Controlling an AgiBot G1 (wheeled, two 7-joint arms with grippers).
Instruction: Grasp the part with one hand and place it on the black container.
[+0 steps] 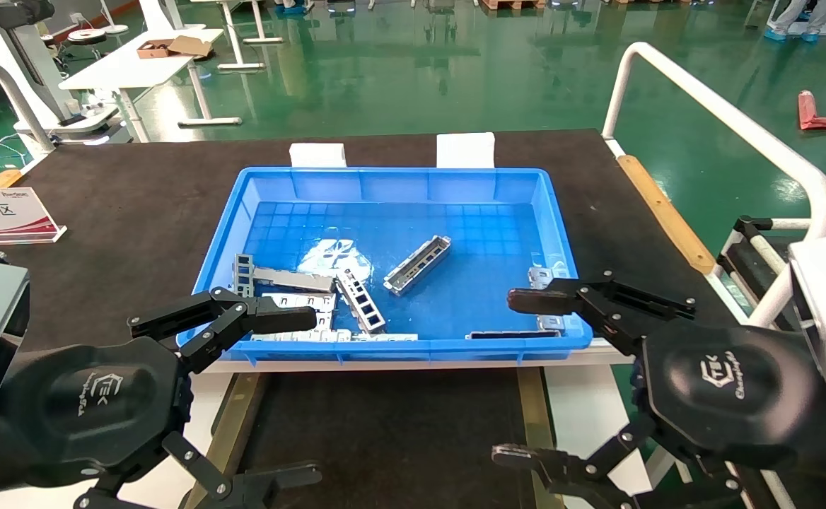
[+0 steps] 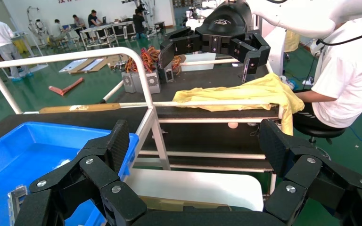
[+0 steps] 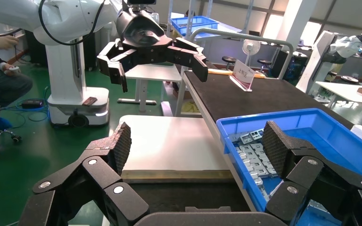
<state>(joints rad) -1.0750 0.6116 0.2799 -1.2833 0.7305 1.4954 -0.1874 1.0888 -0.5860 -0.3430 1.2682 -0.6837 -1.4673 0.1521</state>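
Observation:
The part [image 1: 416,264], a long narrow silver channel strip with cutouts, lies at an angle in the middle of the blue bin [image 1: 399,177]. The black container [image 1: 385,424] with olive-brown side rails lies just in front of the bin; it also shows in the right wrist view [image 3: 188,193]. My left gripper [image 1: 307,396] is open and empty over the container's left rail, near the bin's front left corner. My right gripper [image 1: 508,378] is open and empty over the right rail, near the bin's front right corner. Both jaws stand wide apart in the wrist views [image 2: 195,146] [image 3: 195,146].
Other silver pieces lie in the bin: a shorter ladder-like piece [image 1: 360,300] and flat slotted plates [image 1: 293,279]. Two white blocks [image 1: 317,154] stand behind the bin. A sign [image 1: 3,212] sits at far left. A white tube rail [image 1: 724,120] runs along the right.

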